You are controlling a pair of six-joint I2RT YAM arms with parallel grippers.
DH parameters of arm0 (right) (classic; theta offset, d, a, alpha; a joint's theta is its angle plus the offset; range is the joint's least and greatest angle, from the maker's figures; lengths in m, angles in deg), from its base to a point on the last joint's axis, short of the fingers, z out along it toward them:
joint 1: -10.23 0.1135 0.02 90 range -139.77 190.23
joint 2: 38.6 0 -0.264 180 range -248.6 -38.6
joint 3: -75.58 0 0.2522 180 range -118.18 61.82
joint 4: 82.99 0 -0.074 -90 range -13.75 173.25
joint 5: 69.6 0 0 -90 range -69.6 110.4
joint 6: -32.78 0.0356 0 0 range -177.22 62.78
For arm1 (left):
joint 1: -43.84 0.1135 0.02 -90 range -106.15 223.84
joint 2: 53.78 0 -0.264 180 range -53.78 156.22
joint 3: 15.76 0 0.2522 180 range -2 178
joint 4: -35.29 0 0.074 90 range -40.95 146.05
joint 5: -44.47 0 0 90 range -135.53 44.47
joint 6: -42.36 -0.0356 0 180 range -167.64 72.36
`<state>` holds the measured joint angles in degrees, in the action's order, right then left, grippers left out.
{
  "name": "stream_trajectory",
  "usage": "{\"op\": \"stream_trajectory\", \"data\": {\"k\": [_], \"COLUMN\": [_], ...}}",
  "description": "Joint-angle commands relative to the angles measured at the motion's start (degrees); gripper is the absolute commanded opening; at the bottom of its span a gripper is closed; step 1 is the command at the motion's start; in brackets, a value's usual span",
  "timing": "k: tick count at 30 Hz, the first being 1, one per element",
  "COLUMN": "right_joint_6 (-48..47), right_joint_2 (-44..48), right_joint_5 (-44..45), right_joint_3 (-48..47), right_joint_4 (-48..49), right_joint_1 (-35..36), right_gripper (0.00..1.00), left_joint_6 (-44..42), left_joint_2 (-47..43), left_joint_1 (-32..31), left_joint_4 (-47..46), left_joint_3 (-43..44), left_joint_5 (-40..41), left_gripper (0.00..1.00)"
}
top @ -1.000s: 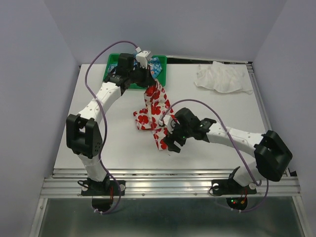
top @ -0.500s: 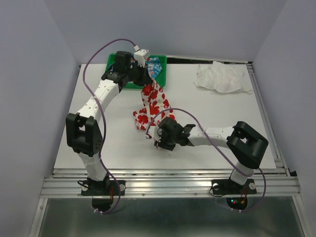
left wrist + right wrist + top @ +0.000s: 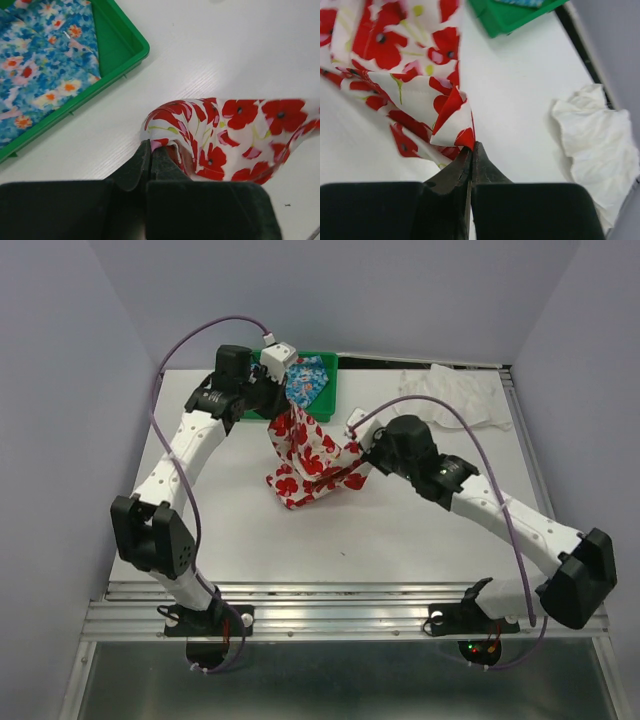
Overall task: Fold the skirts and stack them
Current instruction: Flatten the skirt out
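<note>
The white skirt with big red flowers (image 3: 310, 455) hangs between my two grippers above the middle of the table, its lower part drooping onto the tabletop. My left gripper (image 3: 283, 412) is shut on one corner of it (image 3: 165, 125) near the tray. My right gripper (image 3: 362, 455) is shut on another corner (image 3: 455, 117) to the right. The blue skirt with small white and orange flowers (image 3: 305, 378) lies in the green tray (image 3: 330, 400); in the left wrist view this blue skirt (image 3: 40, 65) fills the tray (image 3: 125, 60).
A crumpled white cloth (image 3: 450, 398) lies at the back right of the table, also seen in the right wrist view (image 3: 600, 145). The green tray stands at the back edge. A metal rail (image 3: 340, 615) runs along the near edge.
My right gripper has shut on the red-flowered skirt's lower corner near the front and carried it up and toward the back. The left gripper shifted slightly left, still holding.
</note>
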<state>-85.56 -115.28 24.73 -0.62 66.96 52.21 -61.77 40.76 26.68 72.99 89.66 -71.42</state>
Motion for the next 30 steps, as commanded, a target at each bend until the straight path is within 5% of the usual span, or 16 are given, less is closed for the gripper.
{"op": "stream_trajectory", "data": {"k": [1,10,17,26,30], "right_joint_6": [-1.0,0.5,3.2,8.6,9.8], "right_joint_2": [5.0,15.6,24.8,28.8,28.5], "right_joint_5": [-0.4,-2.3,-3.7,-7.4,-5.8], "right_joint_3": [-4.8,-11.7,-15.4,-18.3,-12.7], "right_joint_4": [-3.4,-9.2,-19.6,-27.9,-27.0], "right_joint_1": [-3.8,-12.2,-12.2,-12.2,-12.2], "right_gripper": [0.01,0.01,0.01,0.01,0.01], "left_joint_6": [-6.3,-15.7,-26.1,-30.3,-30.1], "left_joint_2": [-9.4,-35.8,-54.5,-61.4,-60.4], "left_joint_1": [0.2,0.2,0.1,0.1,0.1], "left_joint_4": [-0.4,-4.3,4.3,15.3,14.3], "left_joint_3": [-3.1,-19.3,-24.4,-25.4,-27.8], "left_joint_5": [4.5,10.2,5.4,-2.1,-2.1], "left_gripper": [0.0,0.0,0.0,0.0,0.0]}}
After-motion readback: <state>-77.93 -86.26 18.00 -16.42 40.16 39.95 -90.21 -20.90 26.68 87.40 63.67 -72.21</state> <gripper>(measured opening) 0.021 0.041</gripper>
